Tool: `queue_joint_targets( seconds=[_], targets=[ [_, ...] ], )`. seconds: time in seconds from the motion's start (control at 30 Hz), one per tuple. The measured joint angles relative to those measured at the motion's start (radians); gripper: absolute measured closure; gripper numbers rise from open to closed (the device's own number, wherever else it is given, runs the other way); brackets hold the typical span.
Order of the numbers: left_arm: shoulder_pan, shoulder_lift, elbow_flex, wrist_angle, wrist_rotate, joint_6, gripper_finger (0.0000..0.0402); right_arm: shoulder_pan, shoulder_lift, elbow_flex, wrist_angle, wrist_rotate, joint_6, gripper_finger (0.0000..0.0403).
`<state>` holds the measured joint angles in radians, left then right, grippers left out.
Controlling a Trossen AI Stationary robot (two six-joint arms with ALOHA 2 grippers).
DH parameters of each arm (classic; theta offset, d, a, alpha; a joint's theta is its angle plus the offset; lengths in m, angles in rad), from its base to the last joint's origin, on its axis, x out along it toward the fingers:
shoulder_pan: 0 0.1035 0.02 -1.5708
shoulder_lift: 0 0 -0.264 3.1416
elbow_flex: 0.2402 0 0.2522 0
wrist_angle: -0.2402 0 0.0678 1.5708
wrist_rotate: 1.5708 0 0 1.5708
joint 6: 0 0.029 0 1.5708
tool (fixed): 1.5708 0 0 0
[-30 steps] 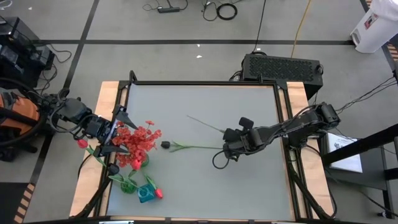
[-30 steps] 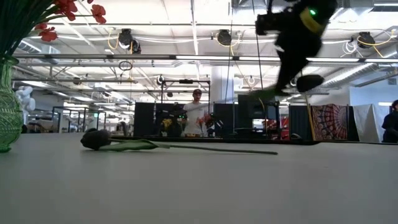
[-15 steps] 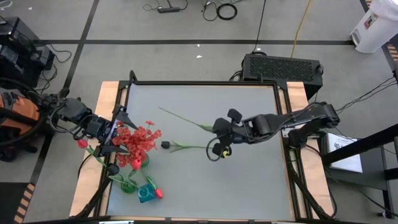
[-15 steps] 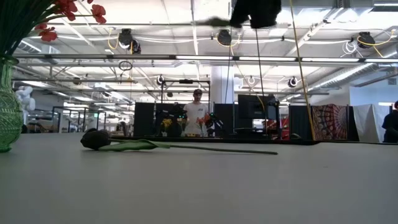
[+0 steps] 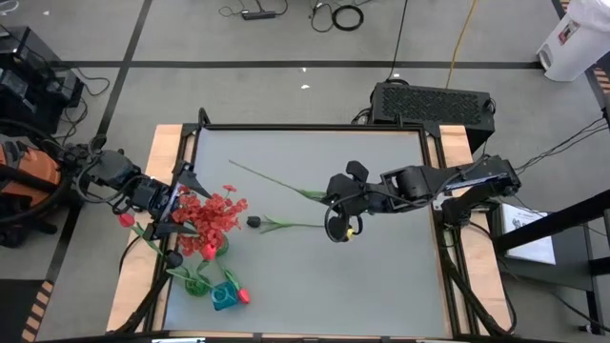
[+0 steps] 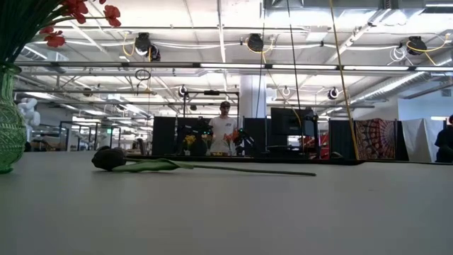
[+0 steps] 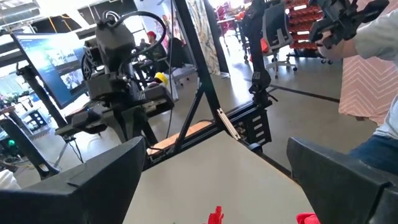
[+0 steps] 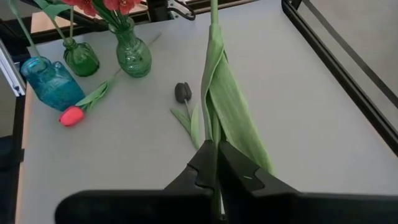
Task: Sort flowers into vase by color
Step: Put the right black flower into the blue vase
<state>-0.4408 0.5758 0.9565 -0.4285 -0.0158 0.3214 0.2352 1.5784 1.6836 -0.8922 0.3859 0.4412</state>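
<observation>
My right gripper hangs above the table's middle, shut on a thin green stem with a long leaf; its bloom does not show. A black-bud flower lies flat on the table below it, also seen in the low view and the right wrist view. A green vase holds red blooms. A red tulip lies by the blue vase. My left gripper waits open at the table's left edge, beside the red blooms. My right gripper pinches the stem between its two fingers, at the base of the long leaf. The fingers slant downward, pointing toward the table's left. The flower is lifted clear of the table, and its stem reaches out beyond the fingers toward the far left.
A small green vase stands between the blue one and the larger green one, all at the table's near left. The grey table top is bare on its right half. People stand in the room beyond the table's far edge.
My right gripper has risen, out of the top of the low view, and gone toward the table's left while tipping. It stays shut on the stem, whose free end has swung toward the far left. The black-bud flower has not moved.
</observation>
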Motion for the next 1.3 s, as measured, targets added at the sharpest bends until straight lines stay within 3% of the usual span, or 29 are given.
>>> queue_joint_targets(
  seconds=[0.93,1.13,1.3],
  targets=[
    [0.0,0.0,0.0,-0.002,0.0,-0.003,0.0004,0.0,0.0,0.0,-0.004,0.0,-0.016,0.0403],
    [0.0,0.0,0.0,-0.007,0.016,-0.251,0.0004,0.0,0.0,0.0,-0.004,0.001,-0.016,0.0403],
    [0.0,0.0,-0.001,0.005,0.015,-0.341,0.0004,0.0,0.0,0.0,-0.004,0.001,-0.016,0.0403]
  ],
)
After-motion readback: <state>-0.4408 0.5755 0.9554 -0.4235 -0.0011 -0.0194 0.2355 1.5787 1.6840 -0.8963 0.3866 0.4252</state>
